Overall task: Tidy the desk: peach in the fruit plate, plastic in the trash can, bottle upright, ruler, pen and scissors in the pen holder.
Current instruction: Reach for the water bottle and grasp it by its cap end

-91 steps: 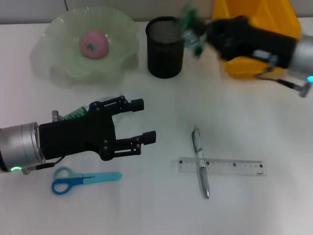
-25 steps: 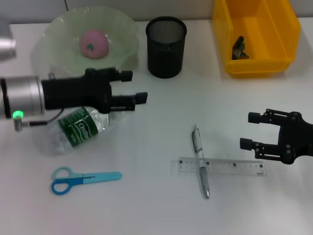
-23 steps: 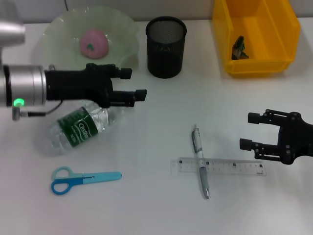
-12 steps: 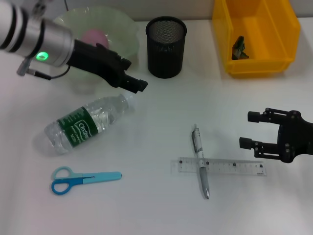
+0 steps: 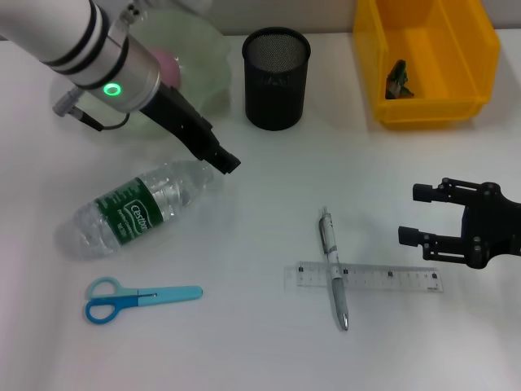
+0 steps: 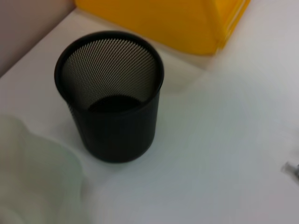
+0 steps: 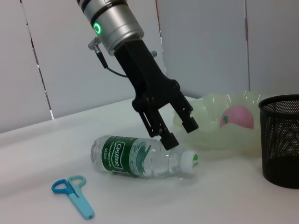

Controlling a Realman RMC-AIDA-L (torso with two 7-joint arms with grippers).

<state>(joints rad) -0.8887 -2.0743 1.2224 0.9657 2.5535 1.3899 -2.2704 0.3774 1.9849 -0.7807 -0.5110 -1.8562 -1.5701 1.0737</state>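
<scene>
The clear bottle (image 5: 134,208) with a green label lies on its side, cap toward the pen holder (image 5: 277,77). My left gripper (image 5: 224,159) points steeply down just above the cap end; in the right wrist view the left gripper (image 7: 180,131) is open and holds nothing. The pink peach (image 7: 238,116) sits in the green fruit plate (image 5: 203,57). A piece of plastic (image 5: 398,77) lies in the yellow trash can (image 5: 427,61). The pen (image 5: 334,269) lies across the ruler (image 5: 383,278). Blue scissors (image 5: 138,297) lie near the front left. My right gripper (image 5: 413,215) hovers open at the right.
The left wrist view shows the black mesh pen holder (image 6: 112,98) with nothing inside, the yellow bin (image 6: 163,23) behind it and the plate's rim (image 6: 32,177) beside it. White desk spans the space between bottle and pen.
My left arm has swung down, tilting its gripper from level over the bottle to pointing down at the cap end. The bottle lies uncovered. The right gripper moved down and opened.
</scene>
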